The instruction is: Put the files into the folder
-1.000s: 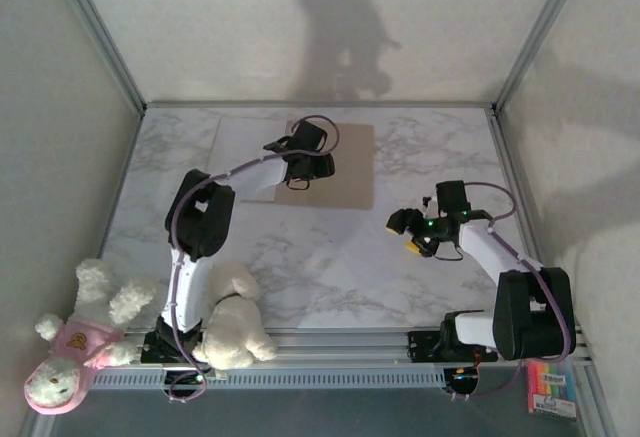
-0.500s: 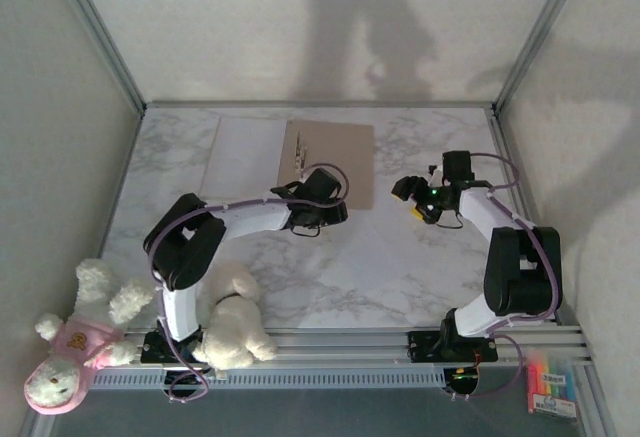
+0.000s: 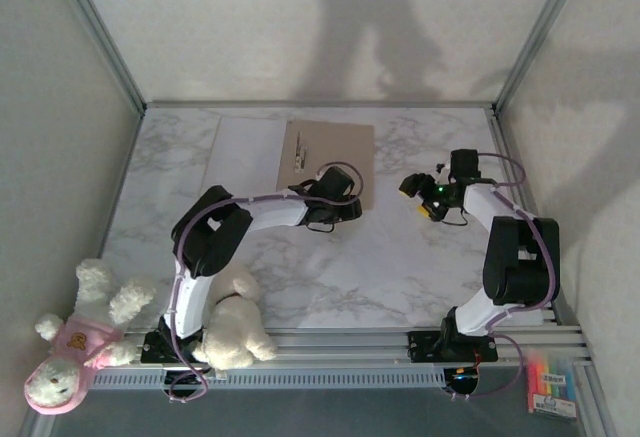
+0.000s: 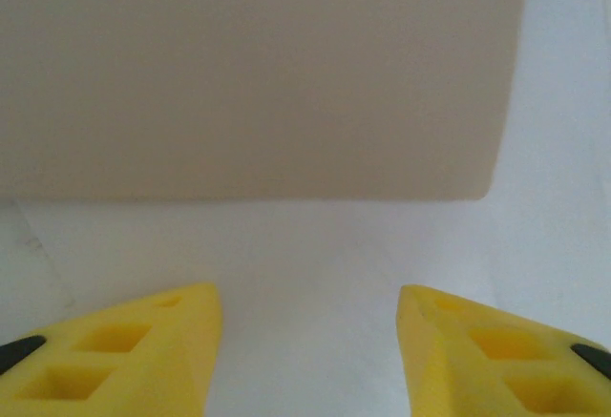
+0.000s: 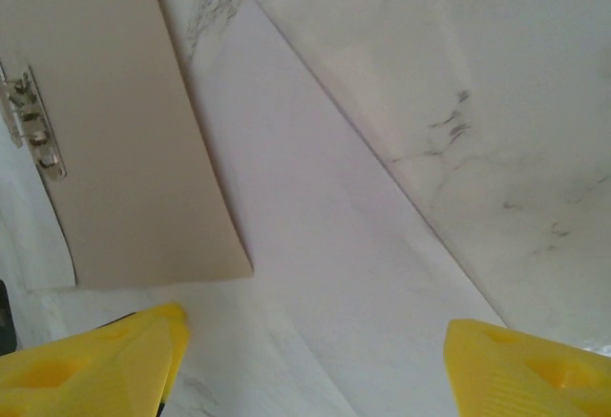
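At the far left of the marble table [image 3: 400, 267], a white paper sheet [image 3: 245, 152] is laid flat, touching the tan folder [image 3: 330, 147] beside it. The left gripper [image 4: 305, 312] is parted, empty, near the folder's edge. The right gripper [image 5: 315, 331] is spread wide, nothing grasped.

Left pincer [image 4: 305, 295] agape before folder [image 4: 248, 73]

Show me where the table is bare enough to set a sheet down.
Free: the far-right corner past the right fingers. Crowded: far left, where white sheet, folder and left fingers meet; plush toys sit near-left.
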